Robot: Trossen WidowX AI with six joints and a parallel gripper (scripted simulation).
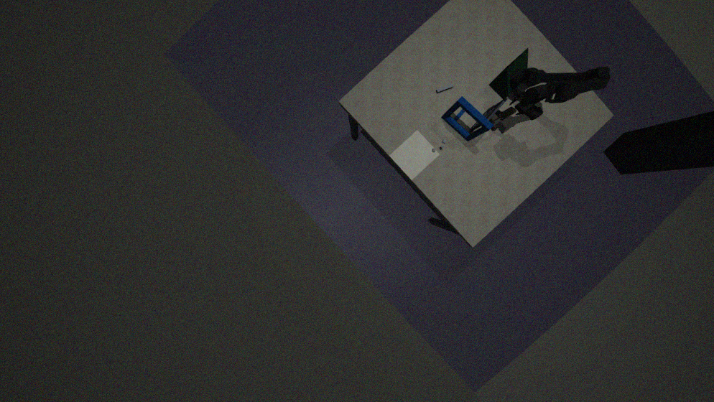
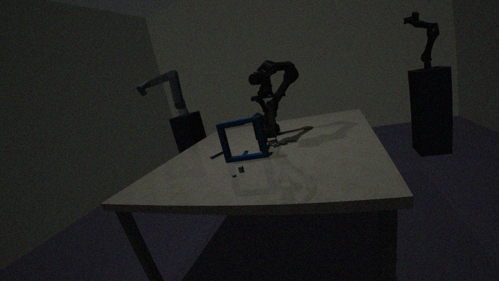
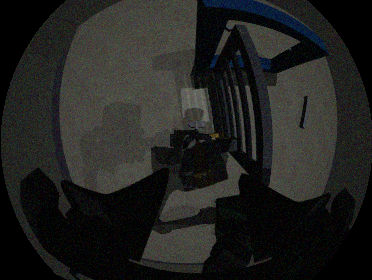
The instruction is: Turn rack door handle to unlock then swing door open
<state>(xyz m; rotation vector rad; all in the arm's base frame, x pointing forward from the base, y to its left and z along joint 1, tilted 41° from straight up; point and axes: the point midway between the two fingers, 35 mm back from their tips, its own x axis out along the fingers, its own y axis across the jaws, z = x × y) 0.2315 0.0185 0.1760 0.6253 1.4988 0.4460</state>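
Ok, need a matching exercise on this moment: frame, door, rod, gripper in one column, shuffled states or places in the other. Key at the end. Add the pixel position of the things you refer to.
1. frame (image 1: 475, 112) (image 2: 240, 122) (image 3: 285, 20)
2. door (image 1: 495, 108) (image 3: 262, 95)
3. rod (image 1: 444, 89) (image 2: 216, 155) (image 3: 303, 112)
4. gripper (image 1: 502, 121) (image 2: 271, 134) (image 3: 205, 176)

A. thin, lying flat on the table
B. open, at the end of the arm
C. blue, standing upright
D. barred, swung out at an angle

Pairs: 1-C, 2-D, 3-A, 4-B
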